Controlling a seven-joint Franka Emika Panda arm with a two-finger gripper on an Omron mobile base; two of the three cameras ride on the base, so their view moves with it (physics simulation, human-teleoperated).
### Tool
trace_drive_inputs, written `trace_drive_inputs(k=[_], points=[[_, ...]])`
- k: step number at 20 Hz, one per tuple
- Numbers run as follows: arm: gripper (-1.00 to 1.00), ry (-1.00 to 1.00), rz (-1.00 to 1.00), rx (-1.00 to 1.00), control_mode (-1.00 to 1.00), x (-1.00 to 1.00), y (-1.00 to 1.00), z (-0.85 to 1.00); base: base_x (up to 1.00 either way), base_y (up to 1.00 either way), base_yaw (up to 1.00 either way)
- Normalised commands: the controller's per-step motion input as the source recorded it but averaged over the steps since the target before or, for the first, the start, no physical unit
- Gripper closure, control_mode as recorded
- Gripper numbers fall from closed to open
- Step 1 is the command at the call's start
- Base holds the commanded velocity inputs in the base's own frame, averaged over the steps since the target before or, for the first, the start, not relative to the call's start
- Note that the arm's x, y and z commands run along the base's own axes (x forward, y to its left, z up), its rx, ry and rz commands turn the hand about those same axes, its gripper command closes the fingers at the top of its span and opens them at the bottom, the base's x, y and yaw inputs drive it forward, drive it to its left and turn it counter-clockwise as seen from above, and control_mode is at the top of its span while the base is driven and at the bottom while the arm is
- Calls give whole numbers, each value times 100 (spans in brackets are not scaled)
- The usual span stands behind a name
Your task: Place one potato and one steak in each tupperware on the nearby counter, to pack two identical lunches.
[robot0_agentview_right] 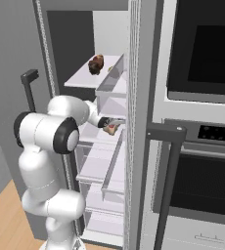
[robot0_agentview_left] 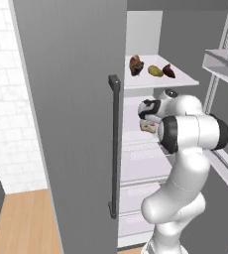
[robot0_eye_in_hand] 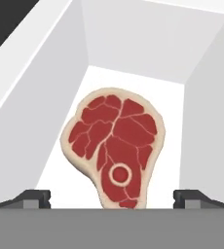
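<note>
A raw red steak (robot0_eye_in_hand: 113, 151) with a pale fat rim and a round bone lies flat on a white fridge shelf (robot0_eye_in_hand: 148, 82). My gripper (robot0_eye_in_hand: 113, 198) hovers just over its near end, open, one fingertip on each side and nothing between them. From the base, the hand (robot0_agentview_left: 146, 118) reaches into the middle shelf above the steak (robot0_agentview_left: 148, 127), which also shows under the hand (robot0_agentview_right: 109, 122) as steak (robot0_agentview_right: 113, 130). On the upper shelf (robot0_agentview_left: 178, 79) lie a yellowish potato (robot0_agentview_left: 155, 71), a brown lumpy item (robot0_agentview_left: 136, 65) and a dark red-brown item (robot0_agentview_left: 169, 71). The tupperware and counter are out of view.
The grey fridge door (robot0_agentview_left: 71, 124) with its dark vertical handle (robot0_agentview_left: 114, 144) stands open at the left. Door bins (robot0_agentview_left: 225, 64) jut out at the right. White shelf walls close in around the steak. A built-in oven (robot0_agentview_right: 207, 49) stands to the right of the fridge.
</note>
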Motion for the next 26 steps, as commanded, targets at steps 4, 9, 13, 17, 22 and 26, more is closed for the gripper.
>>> trace_drive_inputs(k=[4, 9, 13, 17, 22, 26], points=[[-100, 0, 0, 0, -100, 29, -1, -17, 0, 0, 0], [-100, 0, 0, 0, -100, 13, 0, -13, 0, 0, 0], [-100, 0, 0, 0, -100, 0, 0, -39, 0, 0, 0], [-100, -1, 0, 0, -100, 1, 0, -32, 0, 0, 0], [-100, -2, 0, 0, -100, -30, 0, 0, 0, 0, 0], [-100, -1, 0, 0, -100, -36, 0, 0, 0, 0, 0]])
